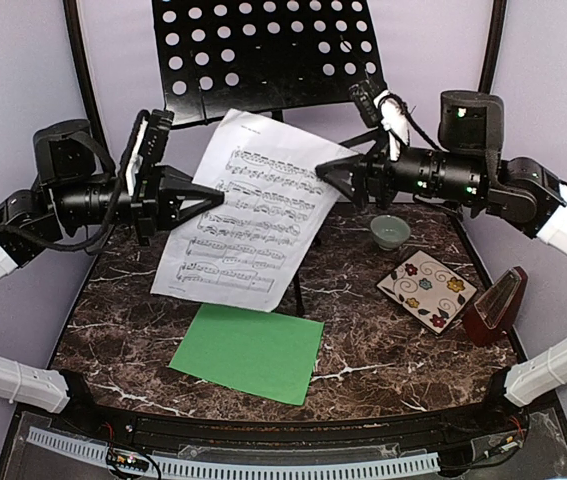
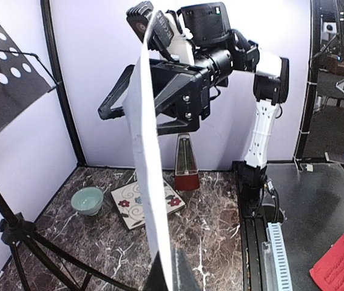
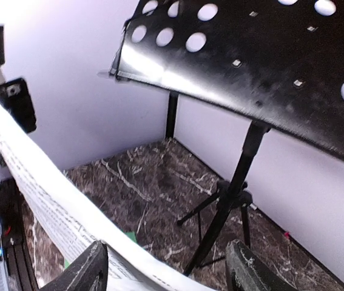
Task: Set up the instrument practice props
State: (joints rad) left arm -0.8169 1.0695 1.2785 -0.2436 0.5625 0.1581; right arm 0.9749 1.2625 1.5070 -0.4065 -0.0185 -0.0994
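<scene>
**A:** What are the grippers holding?

**B:** The left gripper (image 1: 213,199) is pinched on the left edge of the white printed music sheet (image 1: 248,215). The sheet hangs tilted in the air, in front of and below the desk of the black perforated-metal music stand (image 1: 263,50). The right gripper (image 1: 325,172) has its jaws apart. The sheet's right edge lies between them, and the right wrist view shows no clamp on it.

**A:** Which step is that?

**B:** I'd judge it as getting the white sheet onto the stand. Next, the right jaws should come clear of that edge. Then the left arm alone lifts and carries the sheet back until its bottom edge sits on the stand's lip.

**A:** And the arms?

**B:** Both are raised with forearms about level, pointing inward at each other across the sheet.

**A:** The other props?

**B:** The green paper sheet (image 1: 248,352) lies flat on the dark marble table (image 1: 363,335) near the front. The small reddish-brown pyramid metronome (image 1: 495,305) stands near the right edge, with neither gripper near it.
</scene>
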